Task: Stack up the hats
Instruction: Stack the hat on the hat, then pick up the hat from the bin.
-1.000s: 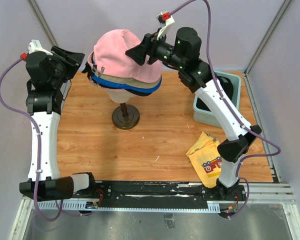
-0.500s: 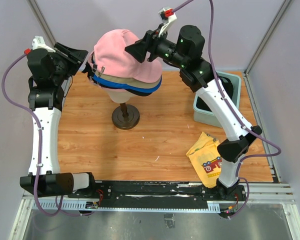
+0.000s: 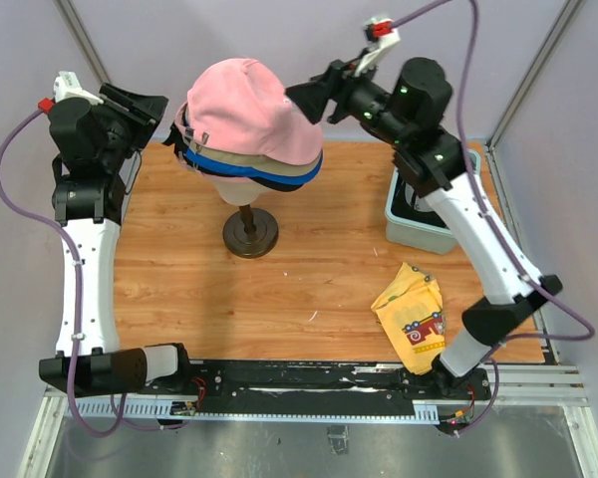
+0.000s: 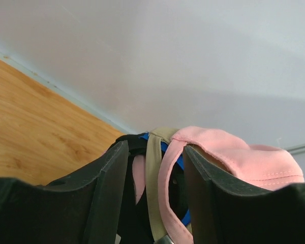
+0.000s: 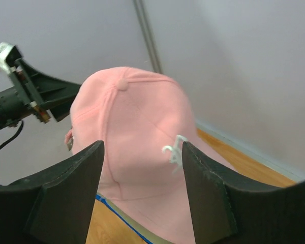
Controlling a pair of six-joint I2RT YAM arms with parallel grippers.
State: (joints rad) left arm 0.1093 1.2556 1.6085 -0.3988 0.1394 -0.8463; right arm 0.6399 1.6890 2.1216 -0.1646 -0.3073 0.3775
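Nearest the arm bases, a yellow cloth with red print (image 3: pixel 411 317) lies crumpled on the wooden bench (image 3: pixel 179 279), towards the right. Further in, at the middle, stands the round dark base of a stand (image 3: pixel 250 235), and to its right a grey-blue bin (image 3: pixel 407 224) sits at the bench edge. The stand carries a cream mannequin head (image 3: pixel 224 187), and most of the hats are stacked on it. The pink cap (image 3: pixel 244 105) lies on top, and the edges of a tan cap (image 3: pixel 299 167), a bright blue cap (image 3: pixel 234 171) and a black cap (image 3: pixel 182 139) show beneath it. The left hand (image 3: pixel 156 112) is raised at the back of the stack with its fingers parted. In the left wrist view the rear straps show in the gap, though contact cannot be told. The right hand (image 3: pixel 301 98) hangs open near the far right side of the pink cap and is clear of it.
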